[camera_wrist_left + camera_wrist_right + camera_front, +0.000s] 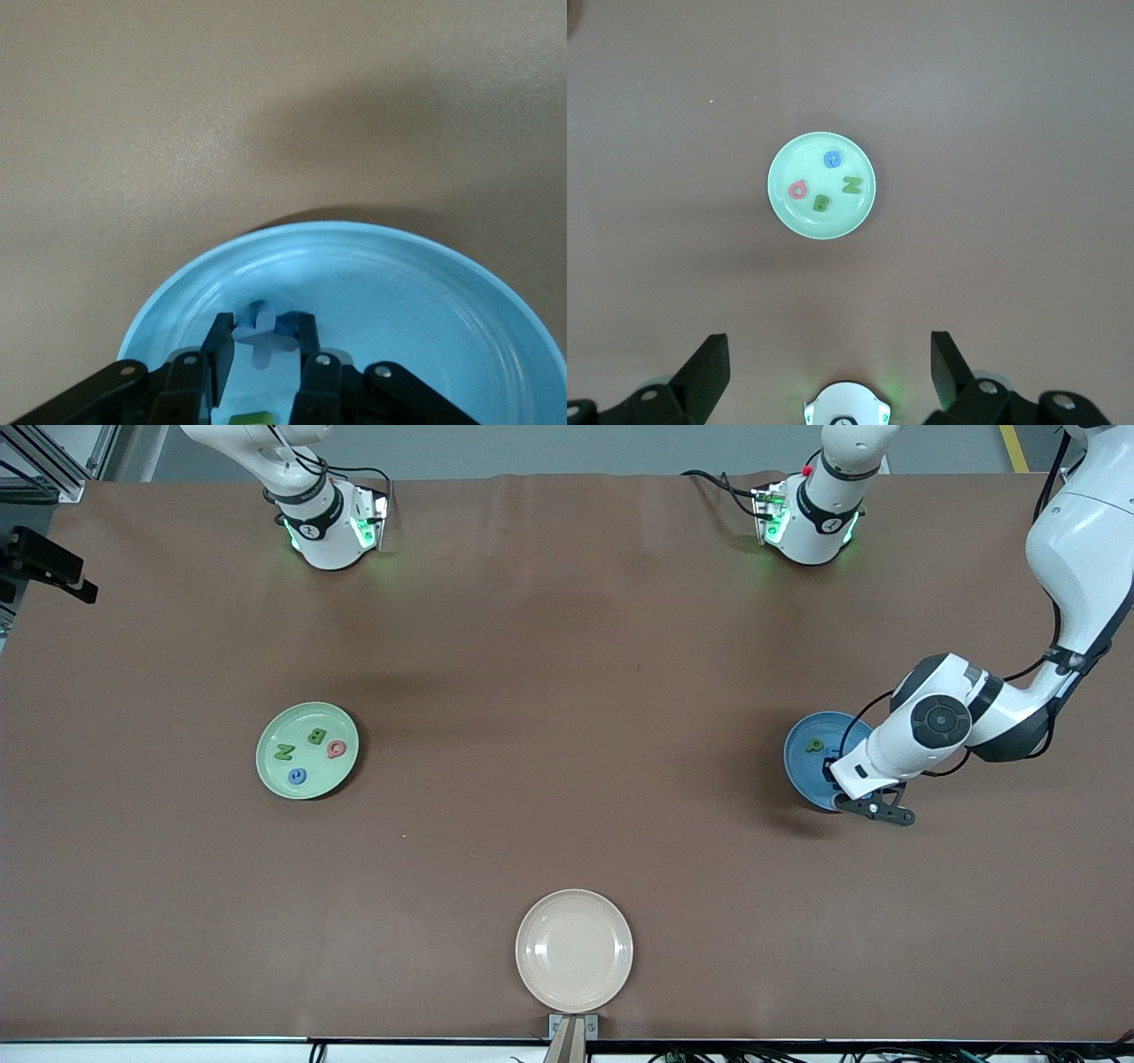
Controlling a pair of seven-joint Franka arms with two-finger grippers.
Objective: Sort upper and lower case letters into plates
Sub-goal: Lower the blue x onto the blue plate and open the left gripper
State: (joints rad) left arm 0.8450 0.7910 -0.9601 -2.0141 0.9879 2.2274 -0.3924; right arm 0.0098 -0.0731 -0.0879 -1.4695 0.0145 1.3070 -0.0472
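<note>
Table: brown cloth [567, 646], my work surface.
Left gripper [264, 347]: low in the blue plate [425, 292], pinching a blue letter [263, 329] to set it down.
Right gripper [829, 367]: spread, moving high up, off to the side of the green plate [780, 199].
Sorted: four letters [310, 751] there; beige plate [574, 950] bare.

Left tool [263, 347] blocks the blue plate [802, 766].
</note>
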